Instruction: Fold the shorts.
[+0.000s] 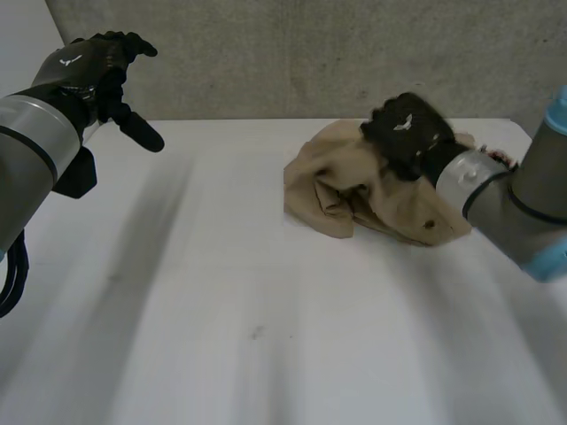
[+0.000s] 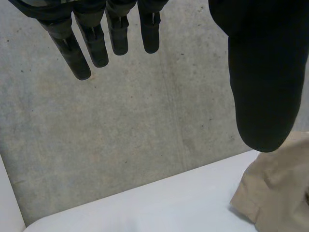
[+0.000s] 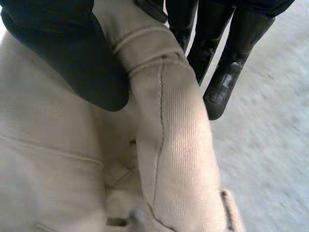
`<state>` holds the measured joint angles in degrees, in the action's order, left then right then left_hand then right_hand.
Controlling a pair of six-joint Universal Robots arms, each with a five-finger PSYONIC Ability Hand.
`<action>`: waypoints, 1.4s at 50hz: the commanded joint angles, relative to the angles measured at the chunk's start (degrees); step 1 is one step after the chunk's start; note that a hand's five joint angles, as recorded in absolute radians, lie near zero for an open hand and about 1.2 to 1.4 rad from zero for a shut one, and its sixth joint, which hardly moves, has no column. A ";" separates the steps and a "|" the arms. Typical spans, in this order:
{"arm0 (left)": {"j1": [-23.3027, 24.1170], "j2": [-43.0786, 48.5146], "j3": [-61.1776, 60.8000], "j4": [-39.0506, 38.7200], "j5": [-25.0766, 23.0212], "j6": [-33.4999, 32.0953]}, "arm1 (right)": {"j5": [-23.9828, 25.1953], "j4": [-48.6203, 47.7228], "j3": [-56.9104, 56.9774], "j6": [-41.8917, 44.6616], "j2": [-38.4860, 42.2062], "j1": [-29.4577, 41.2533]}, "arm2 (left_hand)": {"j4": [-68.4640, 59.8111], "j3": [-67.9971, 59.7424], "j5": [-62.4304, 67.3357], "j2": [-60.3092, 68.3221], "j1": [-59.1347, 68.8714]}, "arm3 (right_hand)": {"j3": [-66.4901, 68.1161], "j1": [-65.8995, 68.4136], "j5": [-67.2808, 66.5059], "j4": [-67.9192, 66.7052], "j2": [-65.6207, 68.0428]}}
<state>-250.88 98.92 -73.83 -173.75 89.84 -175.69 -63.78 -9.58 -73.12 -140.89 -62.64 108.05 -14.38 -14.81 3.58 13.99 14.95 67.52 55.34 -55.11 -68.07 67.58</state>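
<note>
Crumpled in a loose heap toward the far right of the white worktop (image 1: pixel 221 310): light tan woven-cloth shorts (image 1: pixel 341 195), bunched at hems and seams, not yet squared up or folded. Moving fast well above the worktop: black right hand (image 1: pixel 403 131), thumb and fingers closed on a raised ridge of the cloth beside a stitched seam, pinching it between them, as seen from the right wrist. Raised over the left side, well apart from the heap: black left hand (image 1: pixel 93 66), fingers straight and relaxed, holding nothing. Probably light, soft and limp in handling; apt to sag, drape and drag along the surface rather than keep any shape; neither fragile nor slippery. Best taken at the waistband or a leg hem, for the firmer edge of doubled stitching. Better held with one hand at each end than by a single mid-cloth pinch, so as to spread flat before any fold.
</note>
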 commanded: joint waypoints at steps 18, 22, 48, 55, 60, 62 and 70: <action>4.60 4.43 -3.25 -0.63 -0.10 -0.44 | -2.75 18.10 -16.36 -13.68 -19.18 5.26 | 1.31 1.73 -0.51 -0.92 -1.88 | -52.06 -39.87 49.65 52.60 -52.11; 6.10 6.45 -4.74 -0.89 -0.10 -3.51 | -2.93 18.72 -14.95 -24.59 -19.10 0.59 | 0.13 0.56 0.67 0.26 -0.70 | -51.38 -39.20 48.97 51.93 -51.44; 7.86 22.09 -5.90 -17.24 -13.63 -21.36 | -9.08 22.78 -34.88 -27.68 -26.12 1.10 | -1.05 -0.62 1.84 1.43 0.48 | -50.37 -38.19 47.96 50.92 -50.43; 9.17 30.35 1.05 -16.62 -13.20 -21.44 | -14.09 17.06 -36.57 -27.51 -24.64 5.07 | -1.89 -1.46 2.68 2.27 1.32 | -49.70 -37.52 47.29 50.25 -49.76; 10.05 34.40 4.92 -16.62 -12.58 -21.45 | -18.13 15.82 -35.08 -26.98 -18.59 5.77 | -6.75 -6.32 7.55 7.14 6.18 | -44.52 -32.34 42.11 45.07 -44.58; 10.14 35.98 6.84 -16.54 -11.71 -21.53 | -18.84 15.99 -34.11 -26.89 -16.91 6.30 | -13.78 -13.36 14.58 14.17 13.22 | -39.30 -27.12 36.89 39.84 -39.35; 10.32 39.41 12.65 -16.45 -5.55 -21.71 | -19.63 15.38 -29.10 -23.04 -14.09 7.71 | -61.69 -61.27 62.49 62.08 61.13 | 12.48 24.66 -14.89 -11.93 12.42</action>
<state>-240.59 136.34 -64.77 -190.27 80.23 -197.27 -83.32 5.95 -105.52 -166.97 -77.82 115.50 -36.21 -36.04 25.90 36.14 37.97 54.98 46.40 -42.07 -55.01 56.52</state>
